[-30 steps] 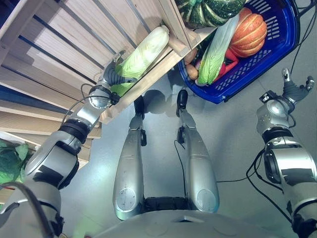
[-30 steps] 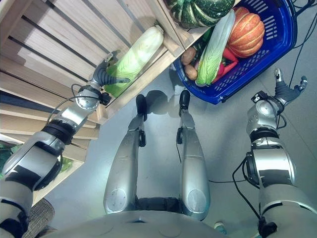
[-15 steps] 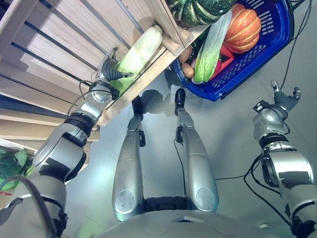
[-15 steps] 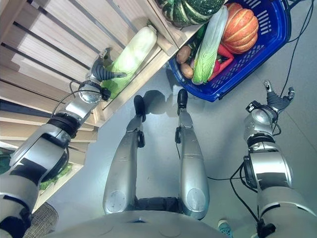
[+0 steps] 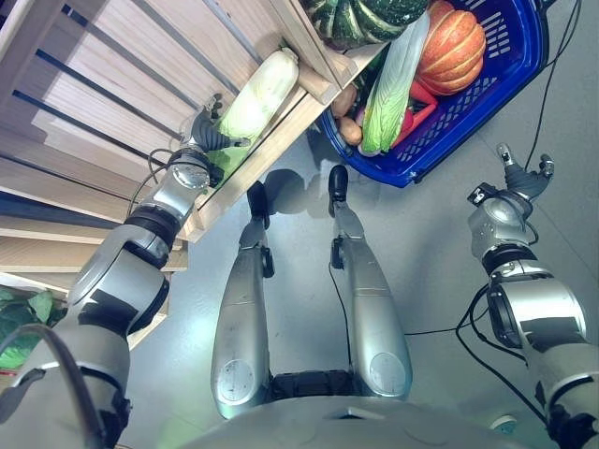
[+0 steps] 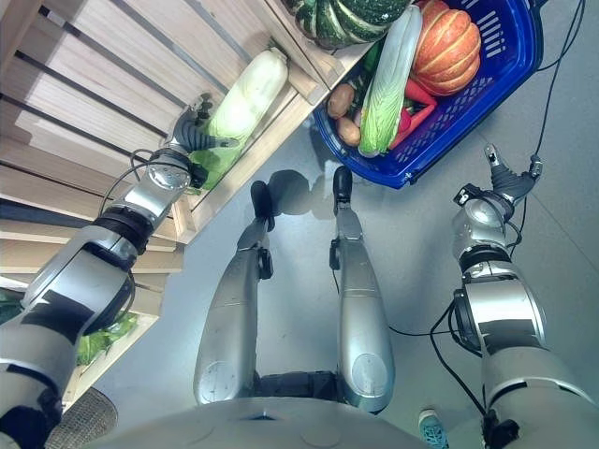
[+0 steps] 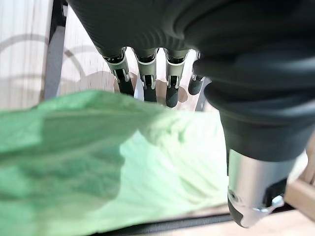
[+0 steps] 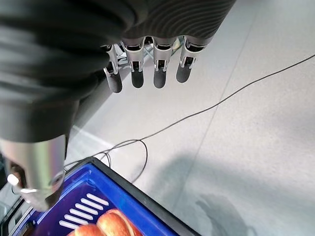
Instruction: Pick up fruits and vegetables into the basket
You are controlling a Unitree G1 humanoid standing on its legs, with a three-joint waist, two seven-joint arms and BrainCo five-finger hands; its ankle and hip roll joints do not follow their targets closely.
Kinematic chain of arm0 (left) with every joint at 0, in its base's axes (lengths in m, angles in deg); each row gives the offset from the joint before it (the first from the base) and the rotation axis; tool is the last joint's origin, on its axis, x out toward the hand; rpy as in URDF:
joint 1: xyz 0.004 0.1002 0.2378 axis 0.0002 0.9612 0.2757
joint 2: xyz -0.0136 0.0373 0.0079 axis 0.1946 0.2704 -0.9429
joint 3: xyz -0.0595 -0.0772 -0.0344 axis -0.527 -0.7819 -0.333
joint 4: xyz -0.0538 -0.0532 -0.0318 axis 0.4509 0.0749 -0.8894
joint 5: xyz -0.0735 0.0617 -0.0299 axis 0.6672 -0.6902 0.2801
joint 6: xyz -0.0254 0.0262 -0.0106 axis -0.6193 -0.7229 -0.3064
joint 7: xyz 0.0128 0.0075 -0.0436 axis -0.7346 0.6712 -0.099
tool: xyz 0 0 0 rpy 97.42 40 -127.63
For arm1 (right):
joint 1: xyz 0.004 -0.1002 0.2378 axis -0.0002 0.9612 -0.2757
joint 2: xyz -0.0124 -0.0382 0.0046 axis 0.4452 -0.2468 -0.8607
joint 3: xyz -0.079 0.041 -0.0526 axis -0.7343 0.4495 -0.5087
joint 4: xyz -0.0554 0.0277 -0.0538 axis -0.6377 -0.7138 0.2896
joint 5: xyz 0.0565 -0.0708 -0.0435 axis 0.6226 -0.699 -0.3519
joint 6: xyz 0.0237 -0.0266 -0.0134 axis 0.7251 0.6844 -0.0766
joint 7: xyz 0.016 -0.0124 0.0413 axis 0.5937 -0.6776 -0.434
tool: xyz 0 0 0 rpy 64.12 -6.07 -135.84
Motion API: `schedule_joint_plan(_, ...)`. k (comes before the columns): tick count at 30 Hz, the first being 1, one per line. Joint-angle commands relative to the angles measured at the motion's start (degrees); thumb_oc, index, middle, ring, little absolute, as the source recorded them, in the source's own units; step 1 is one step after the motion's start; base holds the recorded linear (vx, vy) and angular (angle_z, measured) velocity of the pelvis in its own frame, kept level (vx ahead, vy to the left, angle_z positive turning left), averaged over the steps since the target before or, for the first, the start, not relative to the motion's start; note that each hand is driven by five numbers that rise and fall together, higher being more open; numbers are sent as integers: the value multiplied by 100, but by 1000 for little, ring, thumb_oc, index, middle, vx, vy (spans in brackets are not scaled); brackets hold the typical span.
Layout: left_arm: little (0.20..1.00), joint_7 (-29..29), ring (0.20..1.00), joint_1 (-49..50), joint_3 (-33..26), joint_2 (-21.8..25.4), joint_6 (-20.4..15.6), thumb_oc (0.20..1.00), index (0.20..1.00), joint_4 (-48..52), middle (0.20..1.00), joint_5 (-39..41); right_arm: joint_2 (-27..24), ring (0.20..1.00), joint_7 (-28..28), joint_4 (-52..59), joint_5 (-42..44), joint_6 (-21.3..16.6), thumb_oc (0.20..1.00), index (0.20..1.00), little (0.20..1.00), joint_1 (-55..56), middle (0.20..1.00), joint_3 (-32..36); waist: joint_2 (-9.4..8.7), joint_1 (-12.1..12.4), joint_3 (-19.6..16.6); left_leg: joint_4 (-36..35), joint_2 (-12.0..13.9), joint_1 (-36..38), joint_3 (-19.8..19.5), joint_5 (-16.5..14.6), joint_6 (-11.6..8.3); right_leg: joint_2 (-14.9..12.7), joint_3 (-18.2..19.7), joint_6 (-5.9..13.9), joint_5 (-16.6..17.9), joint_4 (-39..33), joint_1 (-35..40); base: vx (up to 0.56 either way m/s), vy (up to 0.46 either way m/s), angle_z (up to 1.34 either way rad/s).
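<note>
A long pale-green napa cabbage (image 5: 260, 86) lies on the wooden slatted shelf (image 5: 122, 65). My left hand (image 5: 208, 138) is at its leafy lower end. In the left wrist view the fingers (image 7: 147, 78) reach down along one side of the cabbage (image 7: 123, 162), with the thumb (image 7: 251, 196) on the other side. The blue basket (image 5: 477, 112) stands on the floor at the upper right. It holds an orange pumpkin (image 5: 452, 47), another cabbage (image 5: 388, 89), a red pepper (image 5: 423, 101) and potatoes (image 5: 344, 98). My right hand (image 5: 519, 178) hangs open over the floor beside the basket, holding nothing.
A green striped squash (image 5: 365, 14) sits at the shelf's corner above the basket. Leafy greens (image 5: 19, 323) lie on a lower shelf at the far left. Grey floor spreads between the shelf and the basket.
The whole picture has shifted a little. My left hand stays at the cabbage's leafy end. My right hand has drifted slightly nearer to the basket.
</note>
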Motion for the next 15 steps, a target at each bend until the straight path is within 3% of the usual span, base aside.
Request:
schedule_joint_plan(1,1000,-248,1000,5,-237,-132,-309,1000,1000,-330,1000,-231,-70,1000,14,-79,18,119,1000,1000,1000,247,1000,-198,106,25,-263,-129,-55,-144,-24,-189,-39,274,-278,262,-692,628,-64,0,0,0)
schedule_joint_plan(6,1000,-452,1000,-26,-106,-155,-417,1000,1000,-286,1000,-238,-47,1000,-16,-181,24,175,1000,1000,1000,254,1000,-206,130,27,-263,-128,-58,-190,-25,-156,-34,280,-268,260,-653,628,-110,0,0,0)
schedule_joint_plan(15,1000,-479,1000,66,34,-206,-217,1000,1000,-253,1000,-424,-15,1000,4,-107,-10,110,1000,1000,1000,285,1000,-242,123,25,-263,-115,-59,-202,-25,-164,-32,281,-255,269,-624,607,-119,0,0,0)
